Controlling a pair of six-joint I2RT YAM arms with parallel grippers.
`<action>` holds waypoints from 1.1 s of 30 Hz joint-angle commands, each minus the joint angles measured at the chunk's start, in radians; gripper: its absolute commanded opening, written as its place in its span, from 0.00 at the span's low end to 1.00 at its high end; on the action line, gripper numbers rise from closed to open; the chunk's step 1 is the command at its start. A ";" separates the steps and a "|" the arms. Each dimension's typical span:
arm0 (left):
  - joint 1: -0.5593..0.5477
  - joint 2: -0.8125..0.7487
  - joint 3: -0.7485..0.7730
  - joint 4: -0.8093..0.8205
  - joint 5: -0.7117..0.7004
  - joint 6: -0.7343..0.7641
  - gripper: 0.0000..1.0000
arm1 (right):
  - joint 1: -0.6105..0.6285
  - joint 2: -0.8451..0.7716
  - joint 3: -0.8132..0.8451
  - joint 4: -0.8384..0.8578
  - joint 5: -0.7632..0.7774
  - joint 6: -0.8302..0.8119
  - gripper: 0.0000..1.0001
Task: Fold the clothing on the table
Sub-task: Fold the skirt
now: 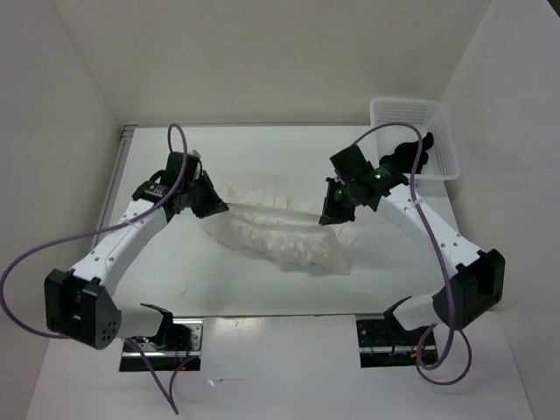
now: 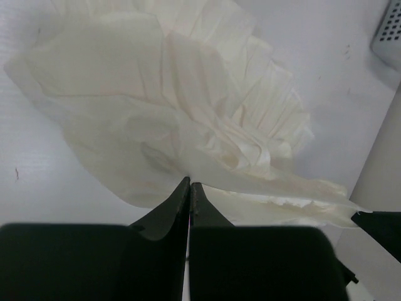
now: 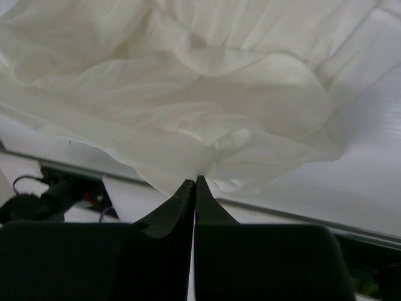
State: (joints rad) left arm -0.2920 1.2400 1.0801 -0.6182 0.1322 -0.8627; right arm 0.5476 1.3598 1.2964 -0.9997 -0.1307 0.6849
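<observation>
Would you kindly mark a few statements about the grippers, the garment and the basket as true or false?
1. The left gripper is shut on the clothing. True.
2. The right gripper hangs open, holding nothing. False: it is shut on an edge of the clothing.
3. The clothing is folded into a neat square. False: it spreads wrinkled between the two grippers.
4. The basket stands at the far right corner of the table, apart from the clothing. True.
</observation>
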 commanded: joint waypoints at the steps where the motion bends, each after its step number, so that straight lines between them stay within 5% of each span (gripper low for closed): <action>1: 0.027 0.122 0.063 0.093 -0.055 0.022 0.00 | -0.057 0.071 0.069 -0.033 0.100 -0.067 0.00; 13: 0.027 0.619 0.337 0.233 -0.132 0.071 0.00 | -0.123 0.347 0.102 0.214 0.138 -0.093 0.01; 17: 0.027 0.732 0.441 0.233 -0.132 0.091 0.00 | -0.170 0.433 0.173 0.243 0.193 -0.116 0.12; 20: 0.037 0.792 0.469 0.290 -0.073 0.091 0.25 | -0.190 0.510 0.233 0.265 0.230 -0.149 0.27; 25: 0.060 0.802 0.452 0.592 0.136 0.015 0.65 | -0.222 0.571 0.366 0.349 0.315 -0.214 0.30; 26: 0.060 0.812 0.483 0.624 0.162 0.001 0.66 | -0.238 0.572 0.394 0.358 0.298 -0.229 0.32; 29: 0.082 0.848 0.533 0.795 0.309 -0.073 0.82 | -0.282 0.593 0.506 0.377 0.133 -0.284 0.37; 33: 0.109 0.906 0.619 0.940 0.451 -0.240 0.87 | -0.366 0.633 0.682 0.343 -0.220 -0.268 0.38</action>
State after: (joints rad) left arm -0.2012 2.1220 1.6310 0.0906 0.4057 -0.9558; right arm 0.2298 1.9877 1.8542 -0.7025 -0.1036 0.4427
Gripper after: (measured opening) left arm 0.863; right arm 0.381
